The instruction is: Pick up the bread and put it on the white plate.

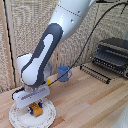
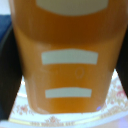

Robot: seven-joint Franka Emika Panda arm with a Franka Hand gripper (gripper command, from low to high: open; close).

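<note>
blue mug [image 1: 64, 73], toaster oven [image 1: 114, 55], wooden table [image 1: 95, 102]

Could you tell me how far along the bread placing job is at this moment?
Done: the bread is picked up and brought over the dish. In hand: the gripper holds it low above the dish, whose patterned rim shows under the bread in the wrist view. Left: opening the jaws and withdrawing.

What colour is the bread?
Orange-brown, with pale stripes: the bread shows best in the wrist view.
</note>
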